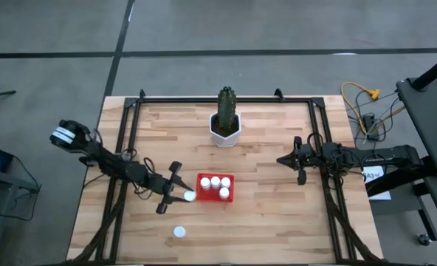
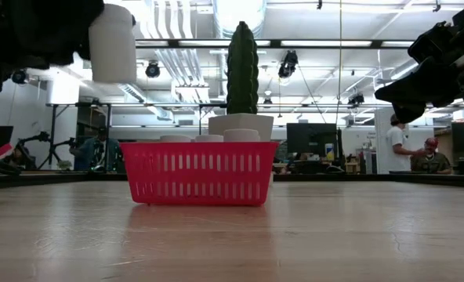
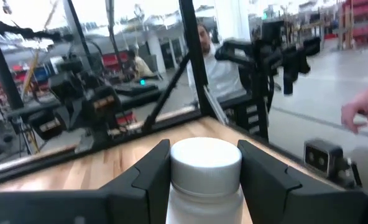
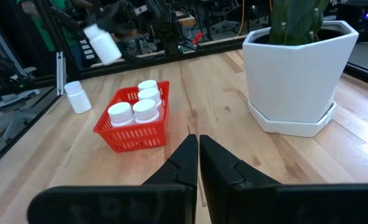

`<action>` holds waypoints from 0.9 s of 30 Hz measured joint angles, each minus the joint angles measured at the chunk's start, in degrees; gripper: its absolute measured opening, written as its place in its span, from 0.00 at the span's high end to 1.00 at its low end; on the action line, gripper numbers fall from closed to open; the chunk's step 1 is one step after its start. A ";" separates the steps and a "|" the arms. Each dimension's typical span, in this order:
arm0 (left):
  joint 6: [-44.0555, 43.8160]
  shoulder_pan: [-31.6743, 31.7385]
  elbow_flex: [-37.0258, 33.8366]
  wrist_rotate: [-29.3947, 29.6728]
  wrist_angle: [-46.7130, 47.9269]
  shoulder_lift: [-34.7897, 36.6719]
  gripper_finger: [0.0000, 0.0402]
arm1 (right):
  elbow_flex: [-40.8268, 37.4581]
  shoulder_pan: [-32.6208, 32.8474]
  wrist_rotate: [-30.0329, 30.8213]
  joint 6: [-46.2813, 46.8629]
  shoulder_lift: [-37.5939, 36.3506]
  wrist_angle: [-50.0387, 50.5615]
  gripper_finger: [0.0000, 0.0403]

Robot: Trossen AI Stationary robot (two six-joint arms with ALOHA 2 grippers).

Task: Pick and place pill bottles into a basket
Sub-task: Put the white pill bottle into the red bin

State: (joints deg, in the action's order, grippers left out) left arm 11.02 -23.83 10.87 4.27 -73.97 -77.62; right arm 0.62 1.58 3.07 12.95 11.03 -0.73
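My left gripper (image 1: 180, 194) is shut on a white pill bottle (image 1: 190, 196), held in the air just left of the red basket (image 1: 230, 196). The bottle also shows in the low view (image 2: 113, 43), well above the basket's rim (image 2: 199, 146). Several white-capped bottles (image 4: 140, 106) stand in the basket. One more bottle (image 1: 179, 232) stands on the table nearer the front edge. My right gripper (image 1: 294, 160) is shut and empty at the table's right, pointing toward the basket. My left gripper pinches the bottle between its two fingers (image 3: 148, 177), one on each side of the body just below the cap (image 3: 206, 202). The fingers come about level from the table's left. The bottle is lifted clear of the table, cap up, roughly upright.
A cactus in a white hexagonal pot (image 1: 225, 129) stands behind the basket near the far edge. Dark rails (image 1: 126, 125) run along the table's sides. People show in the room beyond the table. Bare wood lies between the basket and my right gripper.
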 joint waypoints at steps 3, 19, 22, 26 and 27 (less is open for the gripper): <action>0.29 0.00 -0.08 -0.13 -0.44 -1.71 0.65 | 0.00 0.00 0.00 0.00 0.00 0.02 0.98; 0.53 1.11 0.44 -1.57 -10.22 -10.29 0.65 | 0.00 0.00 0.00 0.08 0.00 0.02 0.98; 0.93 1.68 0.45 -1.57 -10.55 -11.44 0.65 | 0.00 0.02 -0.02 0.04 0.00 0.00 0.98; 1.37 1.77 0.48 -1.37 -11.22 -12.56 0.65 | 0.00 0.01 -0.02 0.00 0.00 0.02 0.98; 1.37 1.86 0.48 -1.39 -11.47 -12.75 0.65 | 0.00 0.01 -0.01 0.00 0.00 0.00 0.98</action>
State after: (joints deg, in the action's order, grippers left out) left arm 12.38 -21.97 11.35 2.88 -85.45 -90.37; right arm 0.62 1.60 3.06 12.95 11.03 -0.73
